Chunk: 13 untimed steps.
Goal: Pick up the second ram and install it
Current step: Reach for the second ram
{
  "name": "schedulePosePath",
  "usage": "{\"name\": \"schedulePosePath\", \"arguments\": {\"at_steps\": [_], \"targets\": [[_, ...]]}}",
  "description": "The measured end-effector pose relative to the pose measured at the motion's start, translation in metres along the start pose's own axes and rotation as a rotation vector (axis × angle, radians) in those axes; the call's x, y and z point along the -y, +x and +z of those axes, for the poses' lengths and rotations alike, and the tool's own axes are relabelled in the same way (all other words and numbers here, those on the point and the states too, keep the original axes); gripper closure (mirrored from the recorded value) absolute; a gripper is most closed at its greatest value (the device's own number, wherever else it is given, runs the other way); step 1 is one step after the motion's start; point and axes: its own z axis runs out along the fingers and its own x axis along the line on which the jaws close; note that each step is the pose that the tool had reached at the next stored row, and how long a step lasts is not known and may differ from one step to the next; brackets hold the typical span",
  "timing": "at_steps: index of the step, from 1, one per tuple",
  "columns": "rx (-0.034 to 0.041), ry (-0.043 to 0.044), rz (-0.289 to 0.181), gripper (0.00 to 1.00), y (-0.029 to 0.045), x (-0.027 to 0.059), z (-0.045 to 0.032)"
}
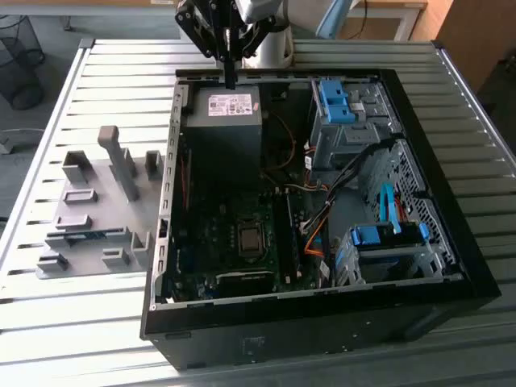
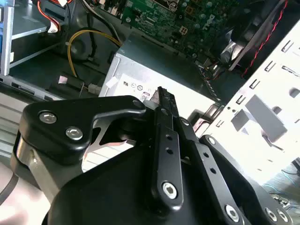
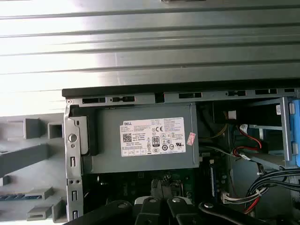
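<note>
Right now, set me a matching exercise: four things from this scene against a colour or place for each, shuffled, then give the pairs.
Things:
1. hand
2. power supply
3. holder
4. ram

Descriptions:
a. grey box with a white label
b. blue, lying in the holder
c. black, above the power supply's far edge
d. grey, beside the case on the exterior view's left

Pairs: 1-c, 2-a, 3-d, 4-b
</note>
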Motion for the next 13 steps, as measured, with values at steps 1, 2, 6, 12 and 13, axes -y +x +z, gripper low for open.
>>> {"name": "schedulePosePath", "arguments": {"at_steps": [1,2,6,12,13], "targets": [[0.0,0.0,0.0,0.89,0.0,0.0,0.0],[0.0,0.0,0.0,0.89,0.0,0.0,0.0],[0.0,0.0001,0.0,0.89,0.0007,0.0,-0.0001],[0.0,0.0,0.0,0.89,0.0048,0.0003,-0.0001],[0.0,0.0001,0.0,0.89,0.0052,0.0004,-0.0001]]}}
